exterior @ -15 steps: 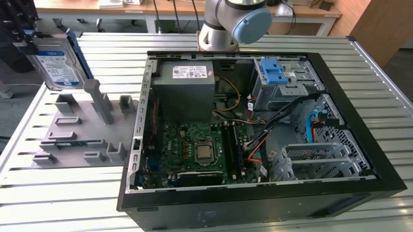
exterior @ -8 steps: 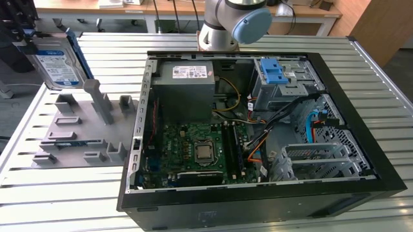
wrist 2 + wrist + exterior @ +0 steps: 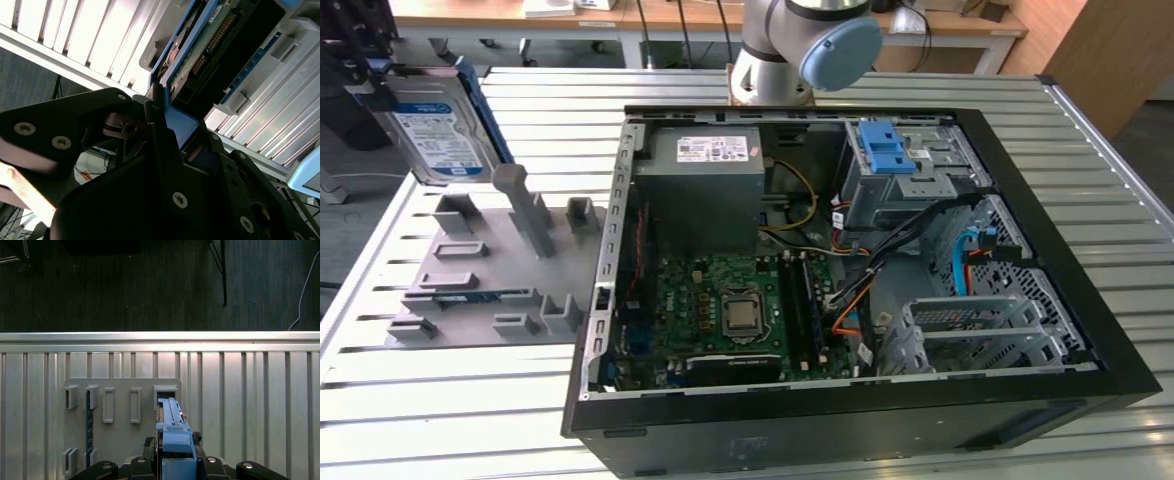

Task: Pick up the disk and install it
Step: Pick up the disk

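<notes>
Currently, on the slatted bench (image 3: 1094,150), beside the open computer case (image 3: 854,425), a grey block (image 3: 480,285) sits toward the exterior view's left. The disk (image 3: 438,135) stands on edge over its far end. The tool (image 3: 172,455) is clamped on the disk's blue frame. It is likely stiff, dense and shock-sensitive, and the frame edges seem the safest hold.

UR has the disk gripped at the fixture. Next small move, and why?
Probably a short straight lift. The end effector is shut on the disk, upright over a slot of the grey fixture block; clearing its posts first seems safer than swinging toward the open case.
</notes>
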Controlling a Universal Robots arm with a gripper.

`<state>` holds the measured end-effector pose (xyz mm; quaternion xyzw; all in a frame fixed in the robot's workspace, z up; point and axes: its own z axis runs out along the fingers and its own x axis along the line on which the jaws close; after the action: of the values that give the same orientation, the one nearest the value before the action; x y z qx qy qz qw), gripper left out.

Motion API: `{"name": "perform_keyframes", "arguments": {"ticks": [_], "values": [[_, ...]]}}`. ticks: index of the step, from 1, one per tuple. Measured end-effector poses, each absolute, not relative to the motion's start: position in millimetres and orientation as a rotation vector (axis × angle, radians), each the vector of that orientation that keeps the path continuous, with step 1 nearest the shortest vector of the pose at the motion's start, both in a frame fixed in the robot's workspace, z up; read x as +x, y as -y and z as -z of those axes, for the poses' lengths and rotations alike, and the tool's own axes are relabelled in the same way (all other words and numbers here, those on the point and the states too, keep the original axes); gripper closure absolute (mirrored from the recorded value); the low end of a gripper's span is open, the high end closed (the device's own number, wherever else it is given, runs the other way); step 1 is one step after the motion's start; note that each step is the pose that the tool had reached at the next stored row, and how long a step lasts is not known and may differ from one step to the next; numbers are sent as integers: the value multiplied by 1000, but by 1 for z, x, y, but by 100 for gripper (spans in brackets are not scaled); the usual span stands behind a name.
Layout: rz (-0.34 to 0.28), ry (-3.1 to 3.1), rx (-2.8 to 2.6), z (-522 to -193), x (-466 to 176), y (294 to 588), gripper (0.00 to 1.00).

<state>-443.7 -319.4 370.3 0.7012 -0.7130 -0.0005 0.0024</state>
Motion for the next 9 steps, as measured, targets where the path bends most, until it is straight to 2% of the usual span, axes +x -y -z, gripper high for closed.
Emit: {"name": "perform_keyframes", "arguments": {"ticks": [9], "values": [[2,2236,2199,-372,-444,319,64]]}}
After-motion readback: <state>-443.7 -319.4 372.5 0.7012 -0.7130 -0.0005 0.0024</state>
